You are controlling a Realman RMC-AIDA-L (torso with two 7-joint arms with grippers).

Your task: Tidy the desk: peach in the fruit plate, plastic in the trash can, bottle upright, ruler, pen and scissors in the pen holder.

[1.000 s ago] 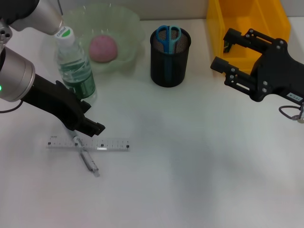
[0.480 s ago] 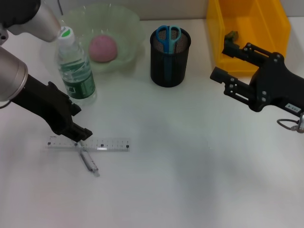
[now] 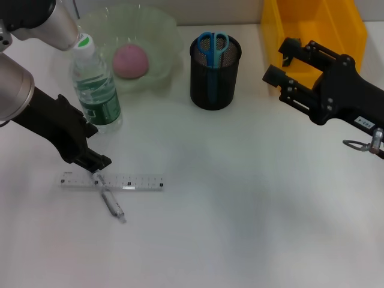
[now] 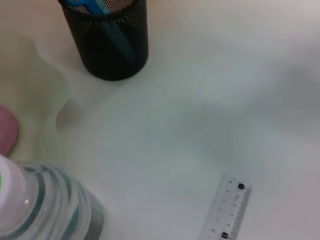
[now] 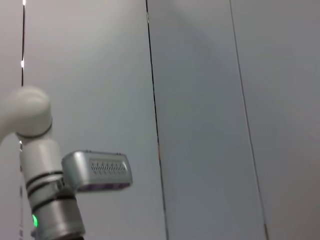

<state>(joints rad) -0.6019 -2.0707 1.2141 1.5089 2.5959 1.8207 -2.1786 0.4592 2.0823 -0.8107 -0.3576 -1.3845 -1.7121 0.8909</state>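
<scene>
The left hand (image 3: 99,163) hangs low over the bench (image 3: 240,210), its black fingertips right at the spot where the pen (image 3: 108,195) crosses the clear ruler (image 3: 111,182); its fingers are apart. The pen lies slantwise over the ruler, both flat on the bench. Just behind the left hand the water bottle (image 3: 95,87) stands upright with its green-marked cap on. Behind the bottle sits the pale green fruit plate (image 3: 162,30) with the pink peach (image 3: 130,61) inside it. To the side of the plate stands the black mesh pen holder (image 3: 214,75), and the blue-handled scissors (image 3: 212,47) stand in it. The right hand (image 3: 277,65) hovers with its fingers spread wide and nothing between them, just in front of the yellow bin (image 3: 312,30).
</scene>
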